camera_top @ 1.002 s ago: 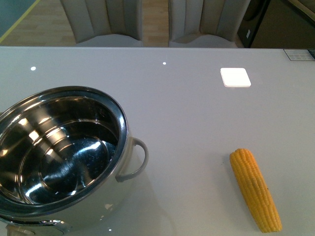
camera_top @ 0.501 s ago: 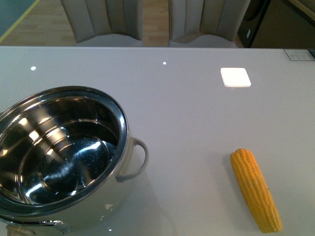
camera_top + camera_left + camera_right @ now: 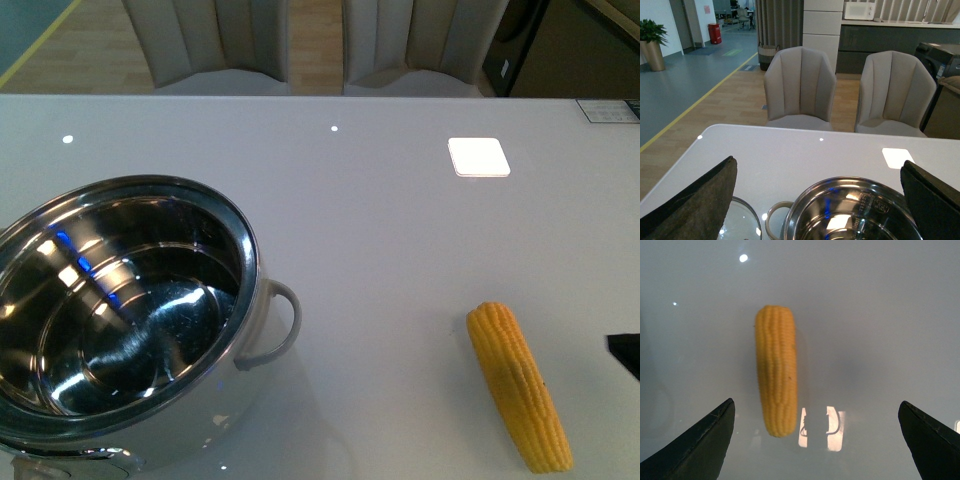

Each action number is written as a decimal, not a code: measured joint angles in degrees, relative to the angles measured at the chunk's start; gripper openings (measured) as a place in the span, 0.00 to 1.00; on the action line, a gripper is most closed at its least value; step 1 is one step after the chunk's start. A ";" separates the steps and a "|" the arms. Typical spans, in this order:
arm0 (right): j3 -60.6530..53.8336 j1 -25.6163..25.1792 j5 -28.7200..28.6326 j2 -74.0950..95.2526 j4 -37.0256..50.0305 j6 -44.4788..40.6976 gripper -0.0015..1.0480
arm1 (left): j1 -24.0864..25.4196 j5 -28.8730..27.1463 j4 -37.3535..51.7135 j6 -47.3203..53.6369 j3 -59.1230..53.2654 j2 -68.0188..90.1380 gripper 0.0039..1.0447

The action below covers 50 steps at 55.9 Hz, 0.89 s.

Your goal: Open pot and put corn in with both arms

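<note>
Hovering near the tapered yellow corn cob (image 3: 518, 385), which is lying on the pale grey table (image 3: 380, 230) well to the right of the large shiny stainless-steel pot (image 3: 130, 290), the right gripper (image 3: 815, 402) is holding its jaws wide apart and empty. A good grasp is calling for straddling the cob's middle across its width and closing gently. The left gripper (image 3: 818, 161), equally wide and empty, is hanging beside the uncovered pot

Of the left gripper (image 3: 818, 161), only two wedge-shaped fingers (image 3: 695, 200) are seen, dark grey-brown with a matte, felt-like surface. The right gripper (image 3: 817, 402) is shown as two smooth black wedges tapering to points. A small black angular corner of the right arm (image 3: 625, 354) is seen in the front view.
</note>
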 joint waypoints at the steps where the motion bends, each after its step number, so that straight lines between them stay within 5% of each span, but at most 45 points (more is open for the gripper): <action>1: 1.16 0.76 -0.04 3.10 1.42 -0.42 0.91 | 0.00 0.00 0.00 0.00 0.00 0.00 0.93; 18: 7.43 4.83 2.69 26.10 12.09 -3.28 0.91 | 0.00 0.00 0.00 0.00 0.00 0.00 0.93; 50: 17.40 7.58 3.72 47.84 14.03 -4.11 0.91 | 0.00 0.00 0.00 0.00 0.00 0.00 0.93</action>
